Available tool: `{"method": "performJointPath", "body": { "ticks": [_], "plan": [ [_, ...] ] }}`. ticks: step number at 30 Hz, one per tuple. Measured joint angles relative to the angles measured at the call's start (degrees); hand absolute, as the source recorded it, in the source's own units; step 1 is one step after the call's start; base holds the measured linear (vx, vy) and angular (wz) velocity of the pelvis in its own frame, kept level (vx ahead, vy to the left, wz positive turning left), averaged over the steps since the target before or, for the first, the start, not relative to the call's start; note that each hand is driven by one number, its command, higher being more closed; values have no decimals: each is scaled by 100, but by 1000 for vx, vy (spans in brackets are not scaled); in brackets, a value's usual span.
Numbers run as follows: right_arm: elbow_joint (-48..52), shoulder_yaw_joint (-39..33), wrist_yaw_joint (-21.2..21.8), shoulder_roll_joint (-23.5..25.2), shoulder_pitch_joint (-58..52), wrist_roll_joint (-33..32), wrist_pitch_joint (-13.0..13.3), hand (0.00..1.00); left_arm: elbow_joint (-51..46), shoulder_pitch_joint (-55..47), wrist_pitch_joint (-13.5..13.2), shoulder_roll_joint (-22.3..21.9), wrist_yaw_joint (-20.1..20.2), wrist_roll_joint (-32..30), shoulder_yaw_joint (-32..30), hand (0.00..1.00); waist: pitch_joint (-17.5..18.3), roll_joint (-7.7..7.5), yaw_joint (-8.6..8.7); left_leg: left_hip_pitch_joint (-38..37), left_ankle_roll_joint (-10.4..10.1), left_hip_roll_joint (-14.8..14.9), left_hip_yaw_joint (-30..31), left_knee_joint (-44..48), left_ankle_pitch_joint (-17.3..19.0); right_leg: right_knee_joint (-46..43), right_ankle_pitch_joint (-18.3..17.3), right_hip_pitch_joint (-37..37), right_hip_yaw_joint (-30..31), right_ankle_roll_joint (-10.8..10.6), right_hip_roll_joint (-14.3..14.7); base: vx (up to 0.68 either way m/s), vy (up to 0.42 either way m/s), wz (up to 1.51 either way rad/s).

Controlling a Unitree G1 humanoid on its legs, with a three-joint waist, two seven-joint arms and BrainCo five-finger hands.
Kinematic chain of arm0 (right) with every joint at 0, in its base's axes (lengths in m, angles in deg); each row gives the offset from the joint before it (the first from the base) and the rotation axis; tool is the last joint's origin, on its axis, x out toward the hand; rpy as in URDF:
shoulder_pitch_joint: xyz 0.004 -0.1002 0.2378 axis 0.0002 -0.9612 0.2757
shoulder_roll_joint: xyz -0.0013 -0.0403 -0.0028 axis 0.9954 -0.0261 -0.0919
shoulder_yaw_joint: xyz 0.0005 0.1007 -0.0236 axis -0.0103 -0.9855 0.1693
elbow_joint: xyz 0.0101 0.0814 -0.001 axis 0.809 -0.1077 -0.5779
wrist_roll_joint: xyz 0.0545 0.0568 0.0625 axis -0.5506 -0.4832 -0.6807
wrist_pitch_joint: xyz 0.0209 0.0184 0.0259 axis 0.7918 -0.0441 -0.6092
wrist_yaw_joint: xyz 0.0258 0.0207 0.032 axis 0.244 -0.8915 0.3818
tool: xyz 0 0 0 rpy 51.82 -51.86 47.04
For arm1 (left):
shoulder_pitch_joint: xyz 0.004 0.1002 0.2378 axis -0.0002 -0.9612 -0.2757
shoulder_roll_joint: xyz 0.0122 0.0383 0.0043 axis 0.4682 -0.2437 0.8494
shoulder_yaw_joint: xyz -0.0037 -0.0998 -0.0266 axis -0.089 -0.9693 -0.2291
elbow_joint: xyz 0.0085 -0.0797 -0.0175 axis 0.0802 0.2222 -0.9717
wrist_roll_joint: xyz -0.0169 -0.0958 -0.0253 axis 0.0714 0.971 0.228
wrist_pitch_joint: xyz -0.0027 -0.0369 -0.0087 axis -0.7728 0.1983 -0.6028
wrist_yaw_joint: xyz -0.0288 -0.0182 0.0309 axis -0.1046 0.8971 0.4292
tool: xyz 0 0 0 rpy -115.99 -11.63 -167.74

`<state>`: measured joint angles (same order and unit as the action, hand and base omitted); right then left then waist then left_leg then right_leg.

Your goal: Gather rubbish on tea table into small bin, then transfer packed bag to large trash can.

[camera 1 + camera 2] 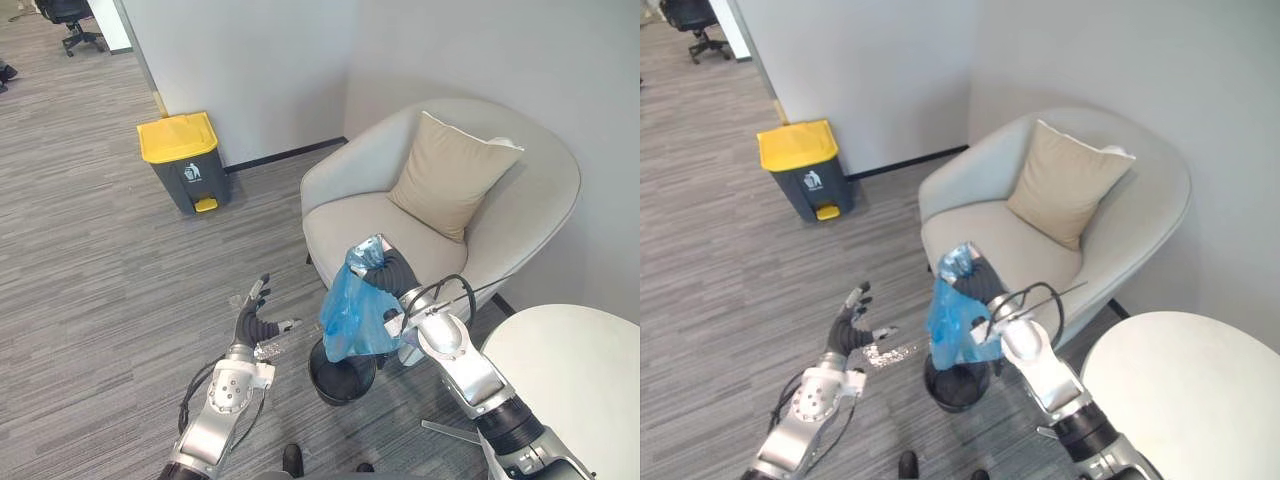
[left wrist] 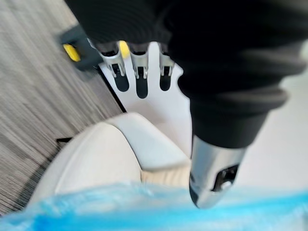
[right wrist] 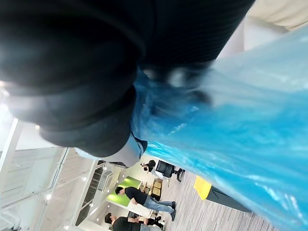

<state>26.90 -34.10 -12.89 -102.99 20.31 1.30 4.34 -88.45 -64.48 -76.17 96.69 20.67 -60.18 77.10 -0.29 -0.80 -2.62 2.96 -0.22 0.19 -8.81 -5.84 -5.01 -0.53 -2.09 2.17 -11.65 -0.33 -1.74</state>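
Observation:
A blue plastic bag [image 1: 355, 315] hangs in the air from my right hand [image 1: 390, 270], whose fingers are shut on its gathered top [image 3: 163, 91]. The bag hangs above a small black bin [image 1: 342, 376] on the floor in front of the armchair. My left hand [image 1: 255, 322] is held up to the left of the bag, apart from it, with straight fingers [image 2: 137, 72] and nothing in it. The large grey trash can with a yellow lid [image 1: 183, 160] stands by the wall at the far left.
A beige armchair [image 1: 500, 230] with a tan cushion [image 1: 448, 172] fills the corner behind the bag. A round white table [image 1: 575, 385] is at the lower right. Grey carpet lies between me and the trash can. An office chair [image 1: 72, 18] stands far back.

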Motion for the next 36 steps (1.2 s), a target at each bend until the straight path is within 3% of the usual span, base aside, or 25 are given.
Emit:
{"method": "performJointPath", "body": {
  "ticks": [6, 19, 30, 36],
  "plan": [
    [0, 287, 5, 9, 272, -232, 3, 100, -87, 314, -8, 157, 4, -297, 276, 0, 0, 0, 25, -26, -1, 3, -132, -2, 1, 85, 103, 0, 143, 8, 31, 3, 23, -11],
    [52, 814, 65, 180, 722, -683, 31, 100, 170, 509, -29, 297, 135, -300, 989, 0, 16, -18, 59, -11, -1, 40, -182, -5, 0, 294, 269, -29, 275, 9, 34, 9, 10, -5],
    [54, 1011, 124, 707, 840, -1074, 34, 100, 1050, 495, 29, 134, 126, -666, 1100, 0, 93, -125, 68, -12, -2, 72, -200, -6, 0, 294, 293, -18, 318, 31, 65, 1, 3, -1],
    [54, 1283, 226, 911, 983, -1308, 34, 100, 1484, 385, 57, -250, 23, -920, 893, 0, 98, -131, 61, -12, -9, 92, -267, -7, 4, 292, 323, 3, 399, 41, 81, 7, 16, -6]
  ]
}}
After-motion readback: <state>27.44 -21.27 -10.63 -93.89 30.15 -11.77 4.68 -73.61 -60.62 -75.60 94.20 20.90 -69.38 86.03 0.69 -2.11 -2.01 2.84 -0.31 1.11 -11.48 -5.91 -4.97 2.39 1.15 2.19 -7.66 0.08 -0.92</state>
